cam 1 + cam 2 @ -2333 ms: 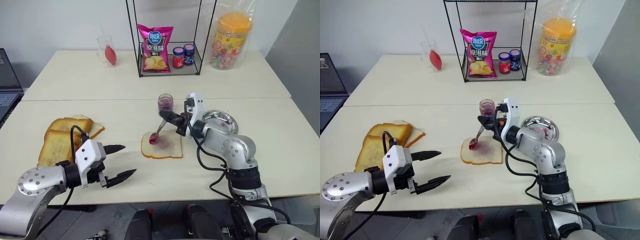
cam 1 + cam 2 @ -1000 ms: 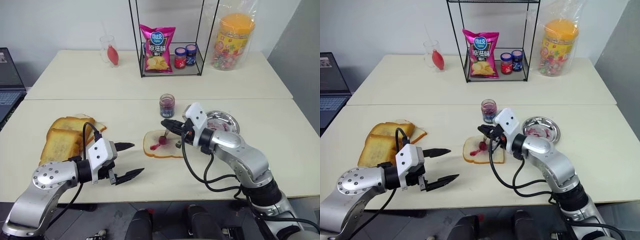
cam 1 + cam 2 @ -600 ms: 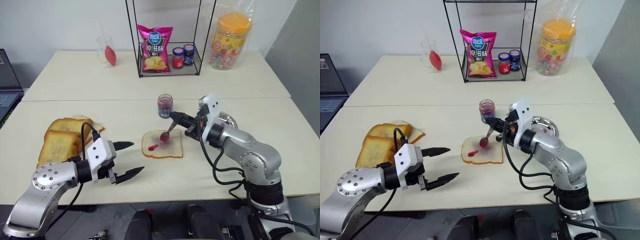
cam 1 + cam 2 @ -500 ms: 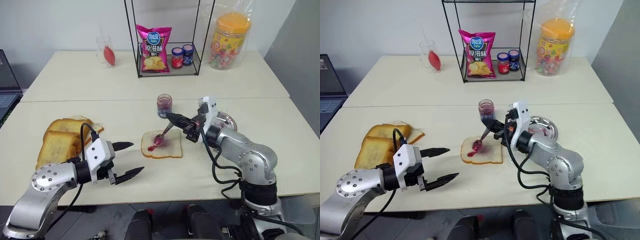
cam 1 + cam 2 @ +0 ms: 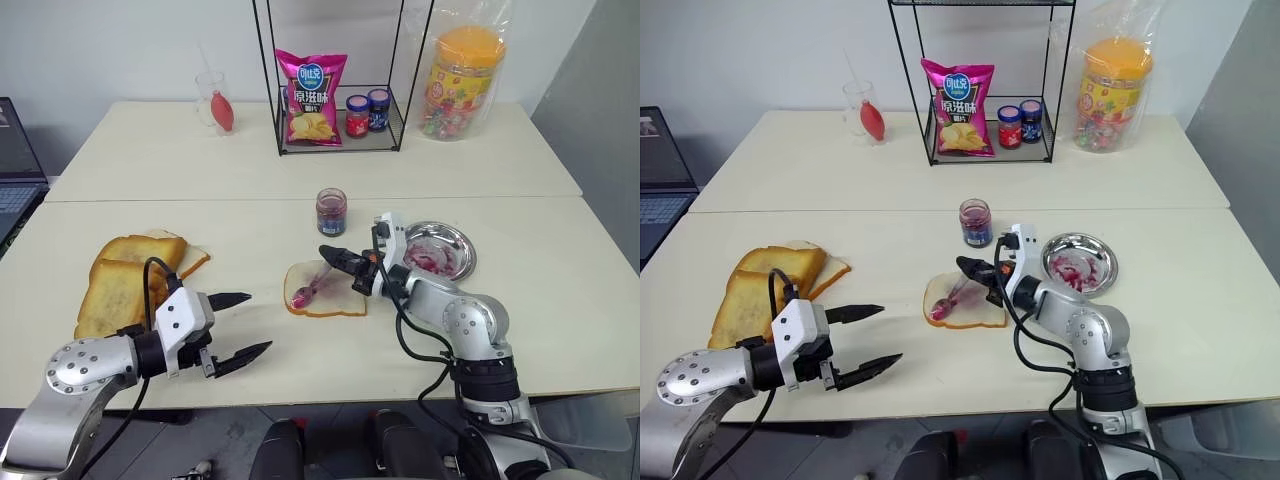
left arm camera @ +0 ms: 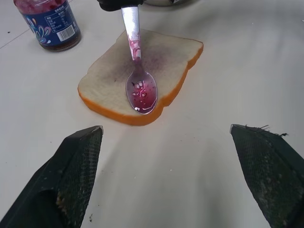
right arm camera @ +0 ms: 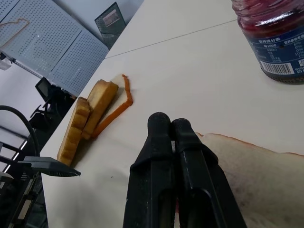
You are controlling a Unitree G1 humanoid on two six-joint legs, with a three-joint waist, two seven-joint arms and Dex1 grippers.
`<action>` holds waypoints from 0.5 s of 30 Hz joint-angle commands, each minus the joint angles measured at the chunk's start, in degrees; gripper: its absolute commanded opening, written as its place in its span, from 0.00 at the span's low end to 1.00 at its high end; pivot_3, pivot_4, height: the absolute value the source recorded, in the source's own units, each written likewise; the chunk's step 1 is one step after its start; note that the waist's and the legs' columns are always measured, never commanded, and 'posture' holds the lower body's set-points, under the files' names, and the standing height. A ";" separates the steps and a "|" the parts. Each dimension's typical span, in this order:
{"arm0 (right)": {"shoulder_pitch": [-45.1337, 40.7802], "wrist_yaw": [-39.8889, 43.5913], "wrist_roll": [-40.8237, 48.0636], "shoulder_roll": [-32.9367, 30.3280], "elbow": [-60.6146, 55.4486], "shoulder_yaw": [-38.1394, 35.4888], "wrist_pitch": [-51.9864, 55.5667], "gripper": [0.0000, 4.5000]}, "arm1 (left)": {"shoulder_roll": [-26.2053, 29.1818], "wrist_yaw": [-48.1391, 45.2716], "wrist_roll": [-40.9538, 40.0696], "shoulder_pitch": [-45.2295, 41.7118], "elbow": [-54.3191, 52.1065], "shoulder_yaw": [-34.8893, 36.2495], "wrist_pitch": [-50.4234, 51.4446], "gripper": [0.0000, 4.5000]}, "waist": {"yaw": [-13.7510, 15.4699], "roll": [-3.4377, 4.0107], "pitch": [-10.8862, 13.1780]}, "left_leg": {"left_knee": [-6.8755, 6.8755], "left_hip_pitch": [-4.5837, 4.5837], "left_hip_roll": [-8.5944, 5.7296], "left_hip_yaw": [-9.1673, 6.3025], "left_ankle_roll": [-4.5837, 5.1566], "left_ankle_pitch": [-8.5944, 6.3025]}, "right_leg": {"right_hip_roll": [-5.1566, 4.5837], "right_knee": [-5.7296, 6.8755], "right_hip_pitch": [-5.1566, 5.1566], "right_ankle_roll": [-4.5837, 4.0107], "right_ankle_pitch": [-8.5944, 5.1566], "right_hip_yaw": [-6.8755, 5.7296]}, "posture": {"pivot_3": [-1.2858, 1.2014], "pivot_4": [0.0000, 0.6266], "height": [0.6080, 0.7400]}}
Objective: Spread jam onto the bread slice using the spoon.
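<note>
The bread slice point(image 5: 338, 293) lies on the table's near half with a purple smear in its middle. My right gripper point(image 5: 330, 255) is shut on the handle of the spoon point(image 5: 312, 287), low over the slice's far edge. The spoon's jam-smeared bowl point(image 6: 141, 92) lies on the slice near its front-left edge. The jam jar point(image 5: 331, 211) stands open just behind the slice. My left gripper point(image 5: 258, 321) hangs open and empty to the left of the slice, pointing toward it. In the right wrist view the shut fingers point(image 7: 159, 142) hide the spoon.
Several toasted slices point(image 5: 130, 280) lie at the left. A metal dish point(image 5: 449, 263) smeared with jam sits right of the slice. At the back stand a wire rack point(image 5: 335, 120) with a crisps bag and two lidded jars, a sweets jar point(image 5: 462, 70) and a glass point(image 5: 213, 100).
My right gripper has sunk and rolled, laying the spoon flatter, with its bowl now on the slice's front-left part. The left gripper has stayed open and in place.
</note>
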 commanded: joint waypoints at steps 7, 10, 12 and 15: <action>0.54 -2.36 3.12 -6.12 -0.23 -10.35 2.29 0.00 | 0.10 -0.59 0.56 -0.34 -0.62 -0.50 -2.55 1.00 | 0.45 -0.02 -0.02 | 0.01 0.04 -0.06 0.00 0.00 0.00 | -0.04 -0.03 0.10 0.01 0.01 0.01 | 0.52 0.24 1.00; 0.95 -2.36 3.99 -7.62 -1.66 -11.11 4.00 0.00 | 0.10 -0.47 0.56 -0.91 -0.64 -0.97 -2.51 1.00 | 0.13 -0.02 -0.02 | 0.00 0.10 -0.02 0.04 0.00 0.00 | -0.03 -0.01 0.11 0.00 0.00 0.04 | 0.52 0.24 1.00; 0.67 -2.92 5.38 -7.92 -2.62 -12.20 5.27 0.00 | 0.08 -0.35 0.60 -1.17 -0.56 -1.18 -2.65 1.00 | 0.13 -0.02 -0.02 | -0.04 0.13 0.01 0.04 0.01 0.00 | 0.01 0.02 0.11 -0.03 -0.02 0.03 | 0.52 0.24 1.00; -1.06 -5.12 10.04 -6.87 -4.92 -14.75 8.17 0.00 | -0.12 -0.20 0.56 -1.41 -0.38 -1.11 -2.90 1.00 | 0.18 -0.02 -0.01 | -0.06 0.12 0.01 0.03 0.00 0.00 | 0.02 0.00 0.11 -0.06 -0.04 0.02 | 0.52 0.24 1.00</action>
